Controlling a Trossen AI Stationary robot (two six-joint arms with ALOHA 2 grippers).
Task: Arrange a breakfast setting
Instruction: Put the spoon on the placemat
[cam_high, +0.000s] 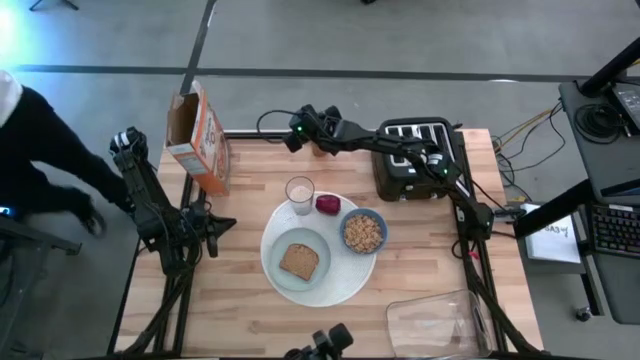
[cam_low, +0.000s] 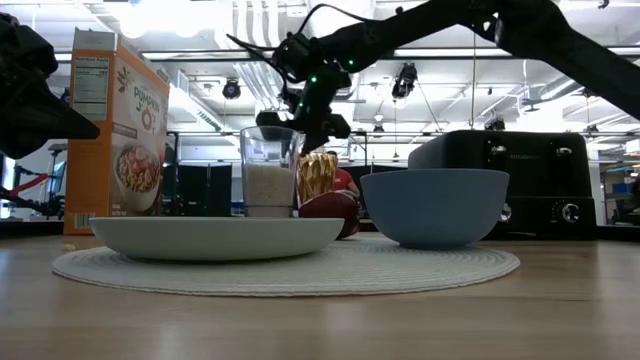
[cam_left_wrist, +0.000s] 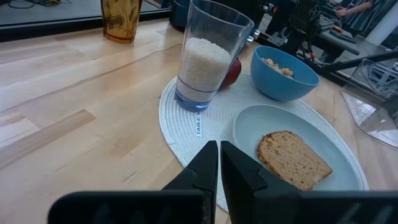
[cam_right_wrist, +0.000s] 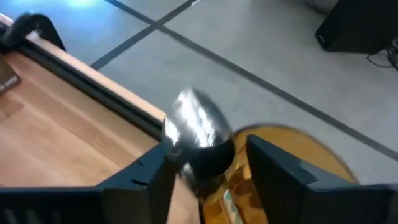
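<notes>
We list two dark jointed arms: right arm (cam_high: 420, 150) carrying a green indicator light; left pincer (cam_left_wrist: 217, 177) of matte black, wedge-shaped fingers.

One camera hangs overhead and looks straight down, taking in the whole table (cam_high: 250, 300), both arms and the floor around it. Another sits at the tabletop's edge, looking level across the round mat (cam_low: 285, 270) into the room behind, a little way from the blue bowl (cam_low: 435, 205). The left wrist camera looks forward and down past its own fingers (cam_left_wrist: 214, 171), close over the glass (cam_left_wrist: 208, 56) and toast (cam_left_wrist: 292, 158); all three share these dishes. The right wrist camera points down at the table's far edge and the floor, right up against a spoon (cam_right_wrist: 199, 127).
</notes>
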